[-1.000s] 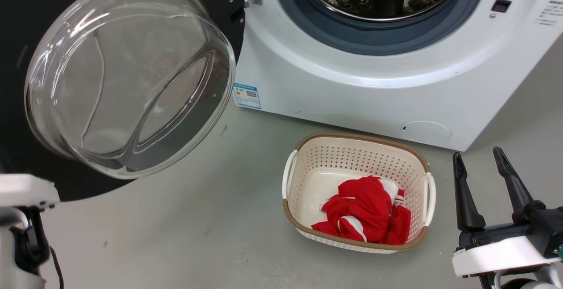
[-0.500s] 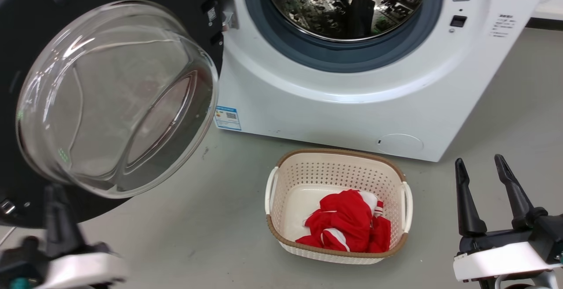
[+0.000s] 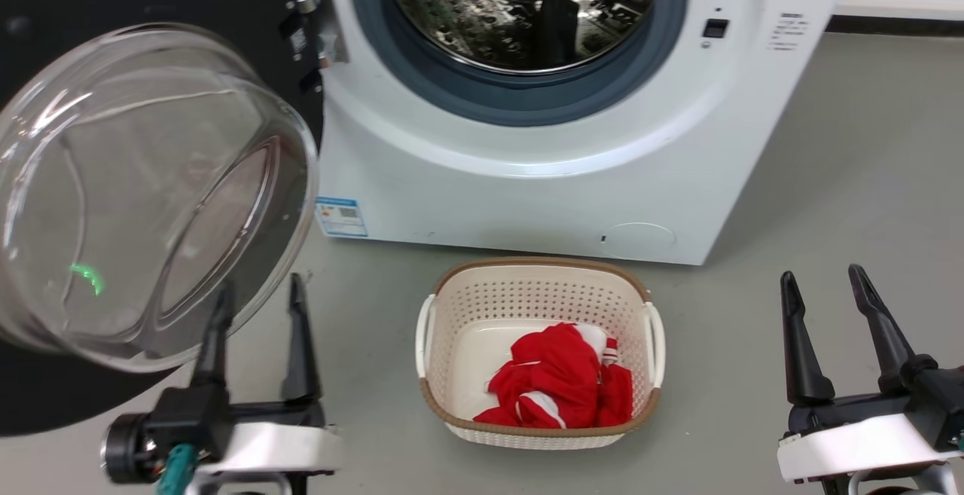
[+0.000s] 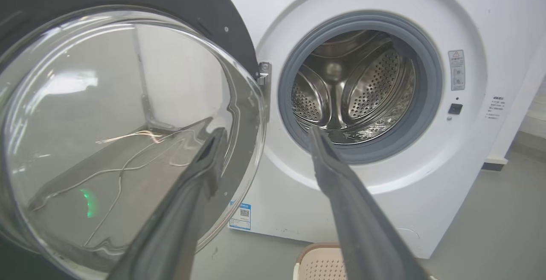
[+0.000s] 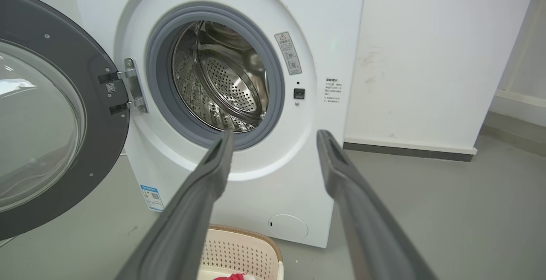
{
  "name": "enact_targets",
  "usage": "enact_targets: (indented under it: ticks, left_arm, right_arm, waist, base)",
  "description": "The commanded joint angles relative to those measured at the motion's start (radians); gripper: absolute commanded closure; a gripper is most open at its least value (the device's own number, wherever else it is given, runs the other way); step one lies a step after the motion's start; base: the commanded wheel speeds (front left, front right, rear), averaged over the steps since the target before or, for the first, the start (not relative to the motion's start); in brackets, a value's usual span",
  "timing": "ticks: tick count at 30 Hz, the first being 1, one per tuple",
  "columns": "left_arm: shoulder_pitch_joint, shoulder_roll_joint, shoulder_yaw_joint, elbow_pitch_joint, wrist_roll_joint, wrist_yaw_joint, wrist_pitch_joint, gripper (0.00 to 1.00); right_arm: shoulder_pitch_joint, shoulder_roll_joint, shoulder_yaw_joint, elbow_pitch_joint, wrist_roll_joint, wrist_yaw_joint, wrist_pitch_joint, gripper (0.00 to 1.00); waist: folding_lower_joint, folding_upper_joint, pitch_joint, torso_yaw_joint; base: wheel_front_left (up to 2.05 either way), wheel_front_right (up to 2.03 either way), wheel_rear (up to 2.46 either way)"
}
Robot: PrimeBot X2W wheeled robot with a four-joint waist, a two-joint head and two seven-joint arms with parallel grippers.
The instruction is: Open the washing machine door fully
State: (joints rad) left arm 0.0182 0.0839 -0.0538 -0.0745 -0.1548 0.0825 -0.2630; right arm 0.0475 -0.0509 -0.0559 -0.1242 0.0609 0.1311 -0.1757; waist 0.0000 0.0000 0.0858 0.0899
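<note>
Head view puts the left claw (image 3: pixel 260 288) low on the left, its two dark fingers spread apart with nothing between them. It hovers just beside the lower edge of the door (image 3: pixel 143 178). One finger overlaps the bulging glass from this angle, but I cannot tell whether it touches. The right claw (image 3: pixel 821 275) sits well apart at the lower right, also spread and empty.

The door hangs from its hinge (image 5: pixel 132 86) on the left of the washing machine (image 3: pixel 527 178). It is swung far out, its glass bowl facing the room, so the steel drum (image 3: pixel 520 5) and its grey rubber ring (image 3: pixel 520 107) are fully uncovered. A basket (image 3: pixel 538 265) with red cloth (image 3: pixel 561 374) waits on the floor in front.

To my eye the job looks done or nearly so. At most a last nudge outward is left, if the hinge has any swing to spare.
</note>
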Motion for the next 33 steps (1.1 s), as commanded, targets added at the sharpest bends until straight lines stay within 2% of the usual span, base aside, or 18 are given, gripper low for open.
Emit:
enact_targets:
  ticks: [1,7,14,33]
  left_arm:
    - [-0.017,-0.002,-0.012,0.013,0.010,-0.008,-0.002,0.00]
    - [-0.047,0.000,-0.043,0.067,0.029,-0.028,-0.002,0.00]
    - [-0.048,0.004,-0.042,0.107,0.032,-0.033,-0.002,0.00]
    - [-0.009,-0.005,-0.027,0.124,0.031,-0.035,-0.002,0.00]
  right_arm:
    - [0.009,0.002,-0.001,0.004,-0.007,-0.001,0.001,0.00]
    - [0.027,0.001,0.008,0.007,-0.018,-0.001,0.007,0.00]
    - [0.055,0.002,0.012,0.004,-0.022,-0.001,0.019,0.00]
    - [0.074,0.002,0.025,0.004,-0.009,-0.001,0.028,0.00]
  waist:
    - [0.0000,0.0000,-0.013,-0.022]
    - [0.0000,0.0000,-0.042,-0.075]
    - [0.0000,0.0000,-0.060,-0.103]
    - [0.0000,0.0000,-0.081,-0.097]
  base:
    - [0.00,0.00,0.00]
    - [0.00,0.00,0.00]
    - [0.00,0.00,0.00]
    - [0.00,0.00,0.00]
